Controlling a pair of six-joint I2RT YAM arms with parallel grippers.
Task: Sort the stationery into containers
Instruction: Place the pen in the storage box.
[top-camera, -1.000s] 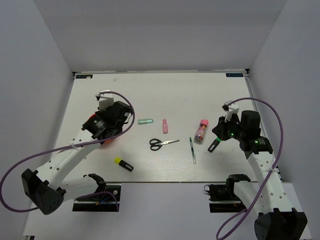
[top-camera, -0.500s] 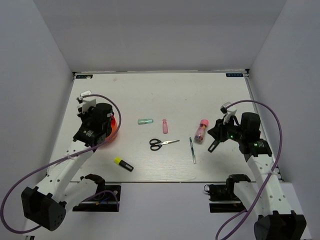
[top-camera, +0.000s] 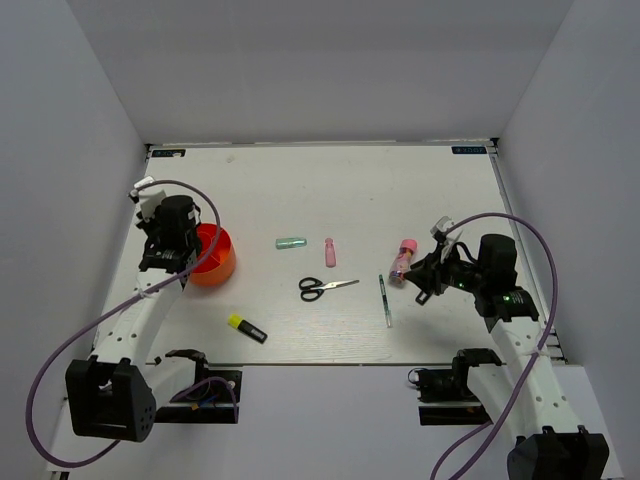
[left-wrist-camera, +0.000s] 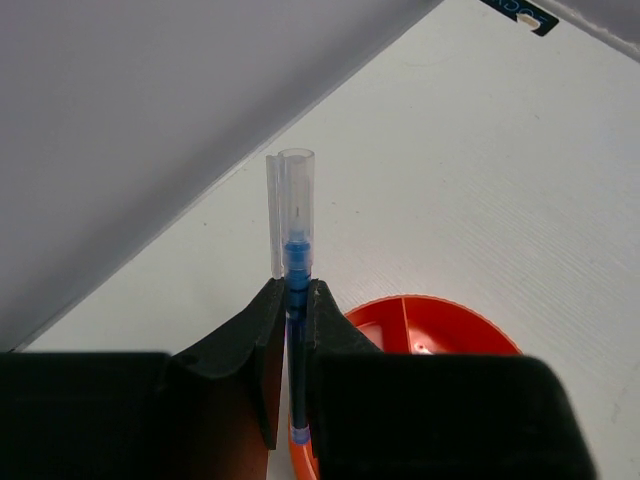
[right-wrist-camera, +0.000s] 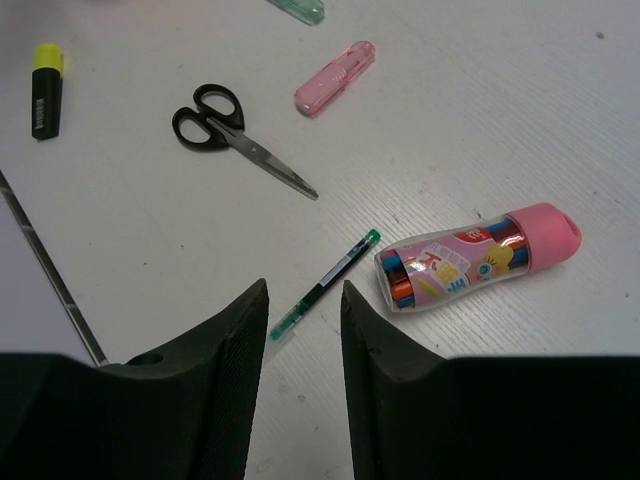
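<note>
My left gripper (top-camera: 163, 243) (left-wrist-camera: 291, 297) is shut on a blue pen (left-wrist-camera: 296, 262) with a clear cap, which stands up between the fingers. It is just left of the round orange-red cup (top-camera: 213, 256) (left-wrist-camera: 441, 323), whose inner dividers show. My right gripper (top-camera: 421, 284) (right-wrist-camera: 303, 291) is open and empty, above a thin green pen (right-wrist-camera: 325, 282) (top-camera: 385, 300) and beside the pink-capped tube (right-wrist-camera: 478, 260) (top-camera: 403, 261). On the table lie the black-handled scissors (top-camera: 325, 287) (right-wrist-camera: 236, 135), the pink bottle (top-camera: 330, 251) (right-wrist-camera: 335, 78), the mint stick (top-camera: 290, 243) and the yellow-capped marker (top-camera: 247, 327) (right-wrist-camera: 44, 90).
The white table (top-camera: 320, 190) is boxed in by grey walls at the back and both sides. Purple cables loop from both arms. The arm bases and their clamps sit at the near edge.
My left arm has swung left and back with the pen, uncovering the orange-red cup. My right gripper has moved slightly lower and left, toward the green pen.
</note>
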